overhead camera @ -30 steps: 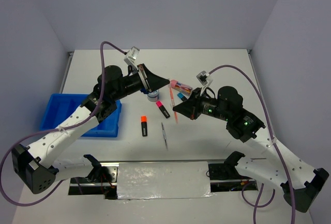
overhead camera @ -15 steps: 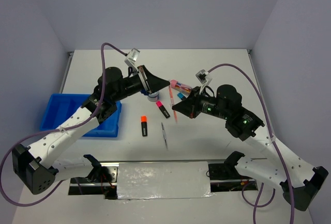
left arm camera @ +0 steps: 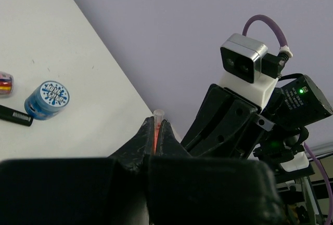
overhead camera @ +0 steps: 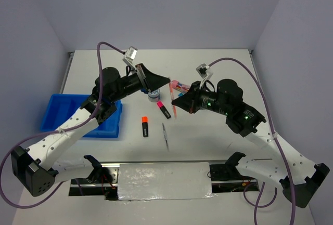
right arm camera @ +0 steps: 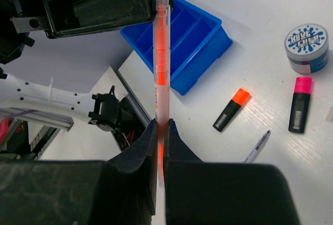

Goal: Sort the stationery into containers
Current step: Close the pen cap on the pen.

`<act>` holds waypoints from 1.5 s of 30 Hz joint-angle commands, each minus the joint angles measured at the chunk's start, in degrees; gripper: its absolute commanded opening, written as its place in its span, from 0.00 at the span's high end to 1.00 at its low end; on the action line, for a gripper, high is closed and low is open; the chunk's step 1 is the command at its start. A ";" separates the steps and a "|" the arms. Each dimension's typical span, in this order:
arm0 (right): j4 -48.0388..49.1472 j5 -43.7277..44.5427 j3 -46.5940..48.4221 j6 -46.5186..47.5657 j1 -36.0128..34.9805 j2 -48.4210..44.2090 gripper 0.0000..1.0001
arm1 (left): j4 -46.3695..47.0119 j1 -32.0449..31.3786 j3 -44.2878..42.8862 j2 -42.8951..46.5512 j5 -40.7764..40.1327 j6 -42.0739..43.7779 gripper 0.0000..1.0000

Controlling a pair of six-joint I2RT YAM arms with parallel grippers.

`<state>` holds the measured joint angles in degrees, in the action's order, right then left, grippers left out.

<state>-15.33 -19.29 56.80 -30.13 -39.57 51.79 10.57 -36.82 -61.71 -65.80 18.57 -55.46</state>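
Right gripper (right arm camera: 160,131) is up off the table, fingers pinched tight on the pink pen (right arm camera: 160,53). It's a thin, translucent barrel glowing orange-pink with a clear cap on top, standing dead upright through the centre of the right wrist view.

In the overhead shot the pen hangs mid-frame above the white table (overhead camera: 208,147). The left gripper (overhead camera: 165,83) noses in from the left, its black wedge tip right beside the pen's cap.

From the left wrist, the two dark matte fingers are drawn almost together. A sliver of pink shows in the slit and the clear cap pokes out above them. Whether they actually clamp the pen, I can't tell.

Down on the tabletop, the blue tray (overhead camera: 57,110) sits at the left of the overhead frame. It's glossy plastic, rectangular, ribbed into long channels, and partly under the left arm.

To its right, loose on the table, is a stubby black orange-capped highlighter (overhead camera: 145,126). A pink-capped highlighter (overhead camera: 164,109) lies just above and right of it, and a slim grey pen (overhead camera: 165,135) lies lower in the frame.

A round blue-and-white disc (overhead camera: 154,96) sits just above the pink-capped one. The rounded pink case (overhead camera: 181,86) lies to the disc's upper right. All of them are outside the tray.
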 commanded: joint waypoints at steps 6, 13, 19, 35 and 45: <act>10.66 -4.16 5.61 5.96 1.60 2.35 1.00 | -2.74 -0.27 -1.30 -0.03 7.63 4.04 0.91; 10.50 -5.84 4.73 4.99 1.34 2.26 1.00 | -3.98 -0.27 -3.85 1.03 5.25 6.77 0.63; 9.36 -5.50 6.05 4.99 1.43 2.70 1.00 | -2.49 -0.27 -4.12 0.15 6.57 6.68 0.75; 10.15 -13.67 8.77 5.78 1.69 7.45 0.87 | -0.72 -0.27 -10.44 -2.40 19.93 11.60 1.00; 10.59 -13.23 7.81 5.26 1.78 6.57 1.00 | -2.74 -0.18 -12.46 -2.49 16.41 13.36 0.37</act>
<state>-7.55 -32.77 63.77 -25.41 -38.00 59.27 5.85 -36.69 -70.85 -68.38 33.76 -43.24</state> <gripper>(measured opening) 0.181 0.569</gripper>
